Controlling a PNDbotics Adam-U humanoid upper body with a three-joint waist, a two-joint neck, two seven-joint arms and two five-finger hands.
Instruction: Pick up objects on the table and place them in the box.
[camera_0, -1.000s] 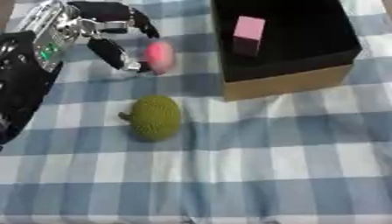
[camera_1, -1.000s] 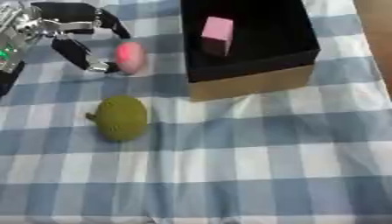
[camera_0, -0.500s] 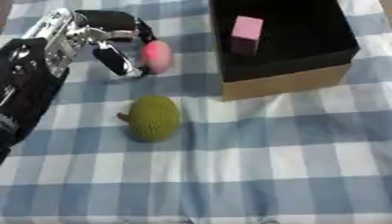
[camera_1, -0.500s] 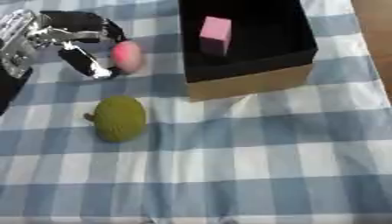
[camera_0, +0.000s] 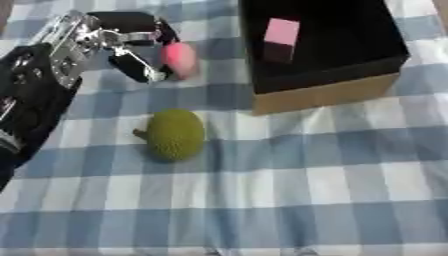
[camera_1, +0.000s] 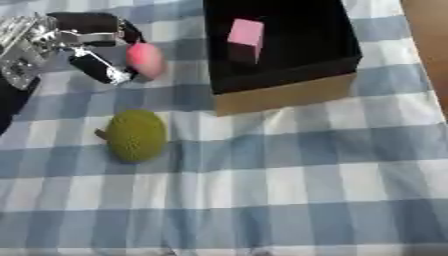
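My left hand (camera_0: 122, 42) comes in from the upper left, black and silver. Its fingers and thumb curl round a small pink rounded object (camera_0: 179, 59), which sticks out to the right of the hand. A green bumpy fruit (camera_0: 175, 134) lies on the checked cloth below the hand, apart from it. The black open box (camera_0: 350, 65) with a brown front wall stands at the upper right. A pink block (camera_0: 281, 35) stands inside it at the left. My right hand shows in neither view.
A blue and white checked cloth (camera_0: 332, 190) covers the table; its lower and right parts hold nothing. The bare table shows as a brown strip (camera_1: 429, 30) at the far right, past the cloth.
My left hand's thumb and fingers have drawn in round the pink object, which now sits slightly higher in the views. The green fruit and the box have not moved.
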